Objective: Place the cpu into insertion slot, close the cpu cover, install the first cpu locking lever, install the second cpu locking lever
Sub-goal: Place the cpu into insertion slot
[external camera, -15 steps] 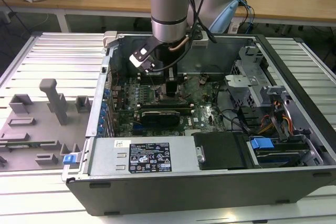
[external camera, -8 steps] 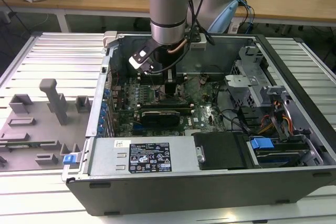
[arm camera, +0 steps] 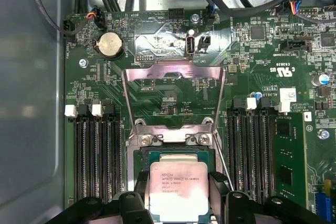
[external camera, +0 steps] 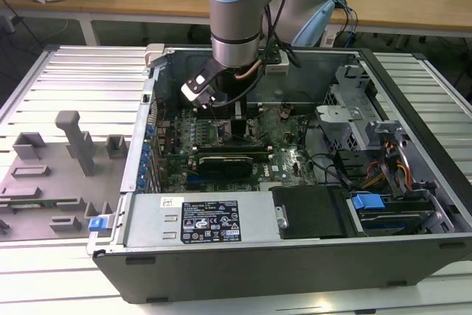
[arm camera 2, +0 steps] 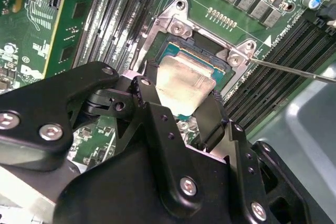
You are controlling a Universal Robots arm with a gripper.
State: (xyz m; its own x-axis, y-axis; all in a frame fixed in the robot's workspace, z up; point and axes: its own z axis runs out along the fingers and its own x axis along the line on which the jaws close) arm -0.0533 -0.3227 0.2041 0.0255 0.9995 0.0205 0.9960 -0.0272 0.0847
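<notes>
- My pincer pinches the cpu by two opposite edges, as both wrist views show.
- The cpu lies directly over the insertion slot; I cannot tell whether it is seated.
- The cpu cover stands flipped open just beyond the slot.
- In the exterior view, the arm reaches down at frame centre into the open computer case, which rests on the slatted surface.

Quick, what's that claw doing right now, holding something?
Gripper: closed on the cpu, one finger at each side of it.
</notes>
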